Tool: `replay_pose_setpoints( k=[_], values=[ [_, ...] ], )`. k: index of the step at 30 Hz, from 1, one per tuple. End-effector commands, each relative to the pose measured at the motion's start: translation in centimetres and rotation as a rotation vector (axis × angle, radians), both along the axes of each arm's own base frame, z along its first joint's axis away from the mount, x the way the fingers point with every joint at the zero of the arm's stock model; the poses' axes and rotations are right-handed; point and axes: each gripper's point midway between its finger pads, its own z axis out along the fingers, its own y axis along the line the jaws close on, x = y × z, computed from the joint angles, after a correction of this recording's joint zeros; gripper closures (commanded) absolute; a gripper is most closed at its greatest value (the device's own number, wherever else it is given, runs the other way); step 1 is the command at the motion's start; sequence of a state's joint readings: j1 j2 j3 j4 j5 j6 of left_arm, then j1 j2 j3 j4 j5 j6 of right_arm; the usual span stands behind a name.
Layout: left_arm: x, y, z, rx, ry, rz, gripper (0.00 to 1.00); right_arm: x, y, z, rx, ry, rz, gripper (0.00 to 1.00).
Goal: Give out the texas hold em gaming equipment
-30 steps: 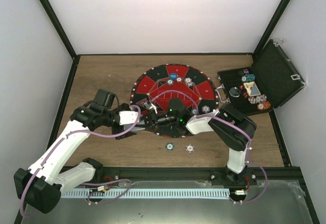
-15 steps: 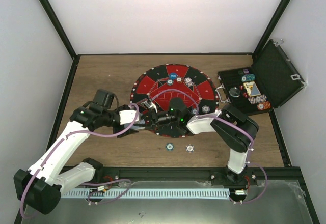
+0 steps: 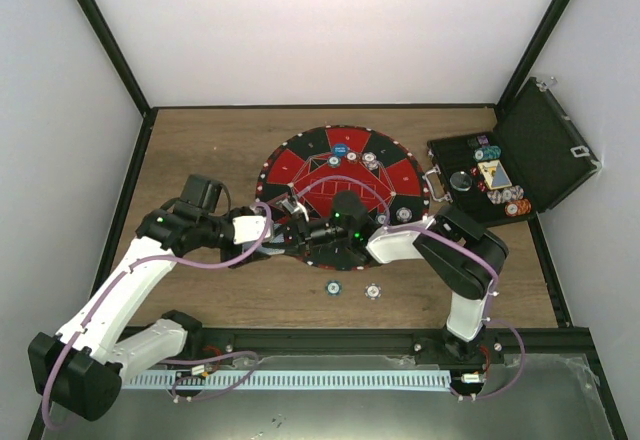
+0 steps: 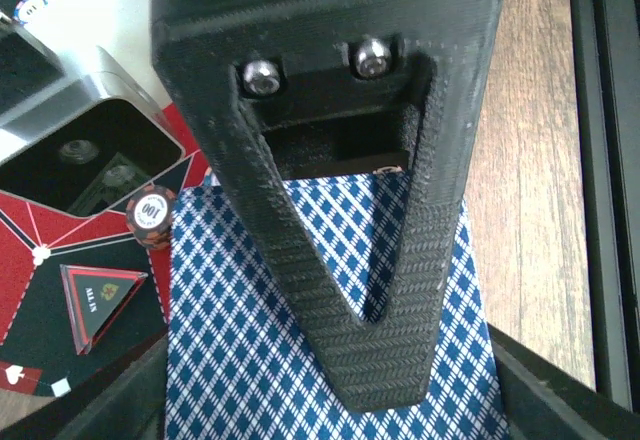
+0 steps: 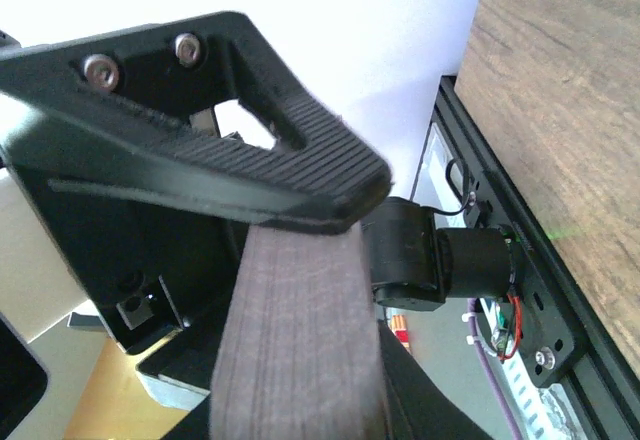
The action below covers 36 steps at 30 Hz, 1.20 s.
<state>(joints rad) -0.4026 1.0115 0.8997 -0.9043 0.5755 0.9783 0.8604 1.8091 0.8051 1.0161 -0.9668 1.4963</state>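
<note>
My two grippers meet over the front left rim of the round mat (image 3: 300, 165). In the right wrist view my right gripper (image 5: 340, 260) is shut on a deck of playing cards (image 5: 290, 360), seen edge-on. The left wrist view shows the deck's blue-diamond back (image 4: 240, 340) with my left gripper (image 4: 385, 385) still part open, the upper finger (image 4: 340, 260) over the top card. From above, the left gripper (image 3: 284, 222) and right gripper (image 3: 306, 229) almost touch. A teal chip (image 3: 332, 286) and a white chip (image 3: 372, 290) lie on the table in front of the mat. A brown chip (image 4: 150, 212) sits on the mat.
More chips (image 3: 368, 159) and a blue button disc (image 3: 340, 149) rest on the mat's far side. The open black case (image 3: 520, 160) at the right holds chips and cards. Black frame posts and white walls close in the table. The right arm's elbow (image 3: 465, 250) stands near the case.
The left gripper's jaws have closed a little from wide open. The left arm has shifted slightly; the right arm keeps still with the deck.
</note>
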Motion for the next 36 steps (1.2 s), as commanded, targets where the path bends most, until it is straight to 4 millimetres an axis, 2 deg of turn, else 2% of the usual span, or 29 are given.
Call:
replay_pose_setpoints(
  k=[1, 10, 16, 21, 24, 27, 32, 34, 36],
  values=[
    [-1.2, -0.1, 0.0, -0.012, 0.017, -0.051, 0.24, 0.3, 0.3, 4.5, 0.111, -0.103, 0.01, 0.93],
    [-0.9, -0.1, 0.0, -0.008, 0.004, -0.057, 0.25, 0.1, 0.1, 4.1, 0.102, -0.095, 0.012, 0.93],
    [-0.8, -0.1, -0.1, -0.002, 0.008, -0.062, 0.37, 0.1, 0.1, 3.9, 0.093, -0.093, 0.012, 0.93],
    [-1.1, 0.1, -0.4, 0.016, 0.021, -0.073, 0.54, 0.1, 0.2, 3.8, 0.09, -0.091, 0.013, 0.92],
    [-1.2, 0.1, -0.1, 0.015, 0.027, -0.078, 0.61, 0.2, 0.2, 3.5, 0.081, -0.089, 0.015, 0.83],
    [-1.2, 0.1, 0.3, 0.014, 0.023, -0.079, 0.68, 0.6, -0.1, 3.1, 0.06, -0.091, 0.009, 0.78],
    [-1.3, 0.2, 0.2, 0.018, 0.029, -0.078, 0.83, 1.5, -1.3, 2.5, 0.011, -0.1, -0.015, 0.7],
    [-1.3, 0.2, 0.2, 0.016, 0.03, -0.072, 0.91, 1.7, -1.6, 2.4, -0.001, -0.109, -0.02, 0.63],
    [-1.2, 0.1, 0.3, 0.008, 0.028, -0.064, 0.93, 1.9, -1.7, 2.3, -0.021, -0.114, -0.019, 0.53]
  ],
)
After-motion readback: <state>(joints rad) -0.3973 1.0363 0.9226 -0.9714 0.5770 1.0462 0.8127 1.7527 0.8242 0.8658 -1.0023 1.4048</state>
